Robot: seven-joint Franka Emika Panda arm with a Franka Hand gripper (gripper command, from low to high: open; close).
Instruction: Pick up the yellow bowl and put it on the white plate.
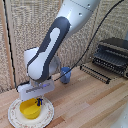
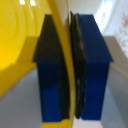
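The tool [image 2: 70, 70] was pinched on the rim of the yellow vessel [image 1: 31, 108], its 2 blue-tipped fingers [image 2: 92, 65] pressed against either side of the thin yellow wall, 1 inside the bowl and 1 outside. Gripping the wall edge-on like this made sense for a low, wide bowl that the tool could not span across.

In the exterior view the tool [image 1: 38, 102] sat low over the vessel, which lay within the white plating [image 1: 48, 116], near its middle. Whether the bowl's base touched the plate or hung just above it could not be told.

By my judgement the carry was nearly finished and only the release remained.

Beyond the plate, on the wooden table [image 1: 90, 100], a blue cup [image 1: 66, 74] stood well apart, and a dark toaster oven [image 1: 114, 56] sat toward the exterior view's right.
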